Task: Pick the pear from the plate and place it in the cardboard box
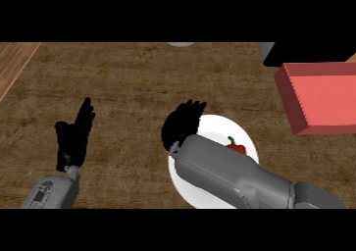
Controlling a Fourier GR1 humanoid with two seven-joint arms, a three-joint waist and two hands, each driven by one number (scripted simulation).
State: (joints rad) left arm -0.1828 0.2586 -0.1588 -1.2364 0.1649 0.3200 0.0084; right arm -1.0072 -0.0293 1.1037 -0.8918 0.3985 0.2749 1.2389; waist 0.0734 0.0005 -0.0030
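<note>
Head view – round white plate [242, 132], small red fruit [236, 146]

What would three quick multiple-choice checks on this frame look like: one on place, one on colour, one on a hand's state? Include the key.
1. Where is the box relative to the plate?
A. upper right of it
B. lower left of it
C. underneath it

2. What colour is the item on the plate?
A. blue
B. red with a green stem
C. yellow

3. What is the left hand doing?
A. holding the box
B. gripping the plate
C. open, fingers up, holding nothing

Key: 1 A, the box sits up and right of the plate. 2 B, the item beside the right hand is red. 3 C, the left hand rests with straight fingers at the left.
</note>
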